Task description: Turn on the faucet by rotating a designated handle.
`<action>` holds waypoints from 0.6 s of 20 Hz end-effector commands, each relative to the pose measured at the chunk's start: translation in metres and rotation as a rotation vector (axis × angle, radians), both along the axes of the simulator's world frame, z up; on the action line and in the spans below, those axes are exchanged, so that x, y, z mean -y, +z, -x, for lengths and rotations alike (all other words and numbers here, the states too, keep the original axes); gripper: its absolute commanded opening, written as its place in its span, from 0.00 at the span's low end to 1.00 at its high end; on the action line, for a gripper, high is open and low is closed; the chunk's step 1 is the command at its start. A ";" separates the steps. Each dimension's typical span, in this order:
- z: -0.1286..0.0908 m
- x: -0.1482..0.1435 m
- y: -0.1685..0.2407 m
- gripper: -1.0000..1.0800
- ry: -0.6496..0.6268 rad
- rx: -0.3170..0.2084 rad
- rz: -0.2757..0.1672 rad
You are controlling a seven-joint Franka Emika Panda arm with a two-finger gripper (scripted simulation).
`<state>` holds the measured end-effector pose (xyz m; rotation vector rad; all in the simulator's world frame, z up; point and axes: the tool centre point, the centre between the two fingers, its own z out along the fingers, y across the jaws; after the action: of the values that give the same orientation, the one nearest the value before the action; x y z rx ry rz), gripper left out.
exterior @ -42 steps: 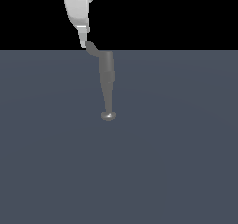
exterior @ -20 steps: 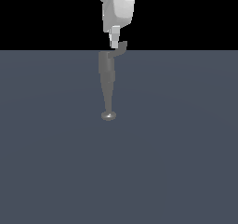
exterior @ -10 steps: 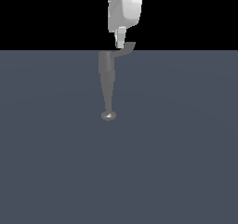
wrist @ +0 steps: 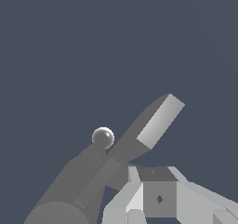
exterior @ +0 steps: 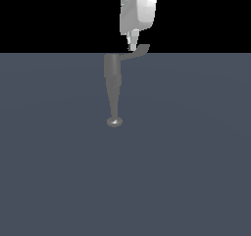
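Observation:
The faucet [exterior: 112, 83] is a grey tapered column on the dark floor, ending in a small round disc [exterior: 114, 122]. Its handle [exterior: 137, 51], a thin curved lever with a flared tip, points toward the exterior view's right from the column's wide end. My white gripper [exterior: 132, 45] comes down from above and touches the handle near its tip, fingers together with nothing held. In the wrist view the handle [wrist: 151, 125] rises past the column [wrist: 69, 190], just beyond my gripper [wrist: 153, 177].
Only the flat dark grey floor [exterior: 186, 171] surrounds the faucet, with a black background behind it.
The handle has swung from the exterior view's left side of the column over to its right. My gripper moved right along with it, staying against the lever.

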<state>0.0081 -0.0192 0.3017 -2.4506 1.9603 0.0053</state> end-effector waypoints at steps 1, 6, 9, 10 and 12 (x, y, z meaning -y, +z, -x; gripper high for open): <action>-0.007 0.015 -0.001 0.00 -0.018 0.002 0.003; -0.019 0.025 -0.002 0.00 -0.024 0.001 0.003; -0.025 0.032 -0.002 0.00 -0.027 0.001 0.004; -0.027 0.034 -0.002 0.00 -0.028 0.001 0.004; -0.032 0.038 -0.002 0.00 -0.030 0.001 0.004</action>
<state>0.0373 -0.0277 0.3022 -2.4587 1.9429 0.0065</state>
